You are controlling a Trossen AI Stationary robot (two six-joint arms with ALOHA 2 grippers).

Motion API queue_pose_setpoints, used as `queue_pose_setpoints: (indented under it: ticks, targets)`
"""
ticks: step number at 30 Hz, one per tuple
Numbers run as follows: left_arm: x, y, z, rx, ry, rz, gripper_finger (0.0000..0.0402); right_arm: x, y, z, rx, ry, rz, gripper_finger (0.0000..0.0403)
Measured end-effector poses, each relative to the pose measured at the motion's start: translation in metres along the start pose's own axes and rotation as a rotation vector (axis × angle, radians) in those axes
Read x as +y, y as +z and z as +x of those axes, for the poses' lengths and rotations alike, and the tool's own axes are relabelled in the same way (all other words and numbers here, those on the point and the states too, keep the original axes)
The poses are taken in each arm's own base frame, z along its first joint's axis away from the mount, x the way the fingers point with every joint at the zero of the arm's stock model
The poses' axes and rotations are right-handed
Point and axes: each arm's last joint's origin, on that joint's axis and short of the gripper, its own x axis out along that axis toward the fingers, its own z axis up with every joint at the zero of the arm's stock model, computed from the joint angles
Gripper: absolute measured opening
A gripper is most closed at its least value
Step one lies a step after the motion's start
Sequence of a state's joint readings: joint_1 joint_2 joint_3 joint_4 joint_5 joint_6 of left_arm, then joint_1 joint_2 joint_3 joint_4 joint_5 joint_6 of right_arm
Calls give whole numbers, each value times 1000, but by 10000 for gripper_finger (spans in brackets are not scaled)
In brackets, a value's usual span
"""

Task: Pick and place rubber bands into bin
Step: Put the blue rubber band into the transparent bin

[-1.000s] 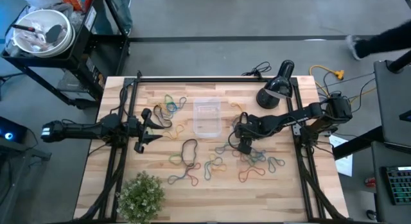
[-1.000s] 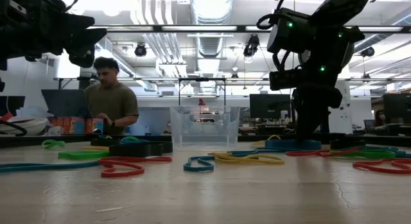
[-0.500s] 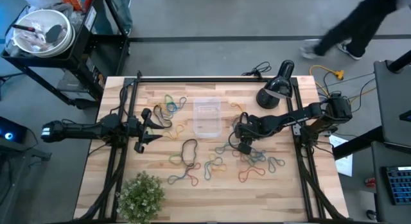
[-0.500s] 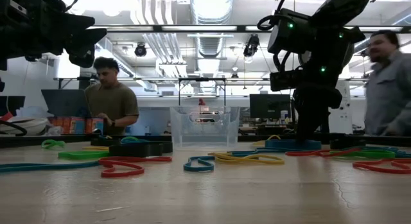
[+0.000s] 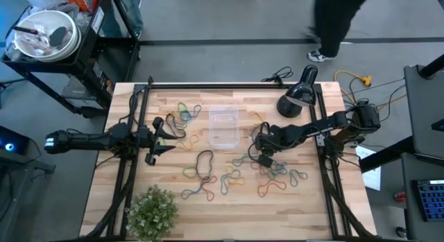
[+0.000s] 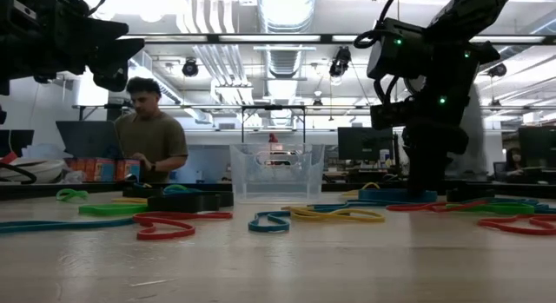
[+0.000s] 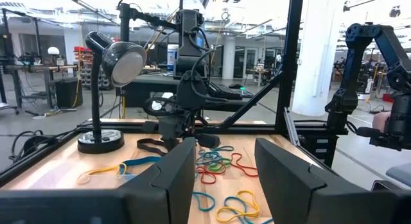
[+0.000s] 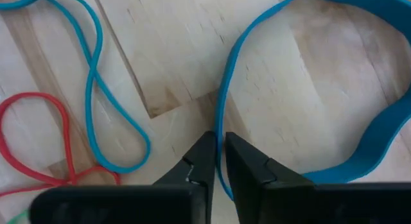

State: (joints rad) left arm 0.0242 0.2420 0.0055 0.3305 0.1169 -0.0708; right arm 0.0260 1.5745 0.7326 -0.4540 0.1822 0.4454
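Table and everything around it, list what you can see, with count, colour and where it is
rubber bands: many, mixed colours, scattered over the table's middle
blue band: one, pinched by the right gripper
bin: one, clear, table centre
table: one, light wood
desk lamp: one, black, far right corner
plant: one, green, near left corner
white bowl: one, on the cart beyond the left corner
people: at least two, behind the table
left gripper: open, raised at the left side
right gripper: shut on the blue band, down at the tabletop

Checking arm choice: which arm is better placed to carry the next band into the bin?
The right. Its claw is shut on a blue rubber band on the table, just beside the bin. The left claw waits open, holding nothing.
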Motion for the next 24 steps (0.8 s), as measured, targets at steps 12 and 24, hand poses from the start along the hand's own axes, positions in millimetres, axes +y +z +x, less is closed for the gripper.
queue_pose_setpoints:
  ticks: [12,24]
  targets:
    - [0,0,0,0,0,0,146,20,27,-25,-129,-8,-76,8]
    - [0,0,0,1,0,0,146,55,70,-101,-329,-152,-260,8]
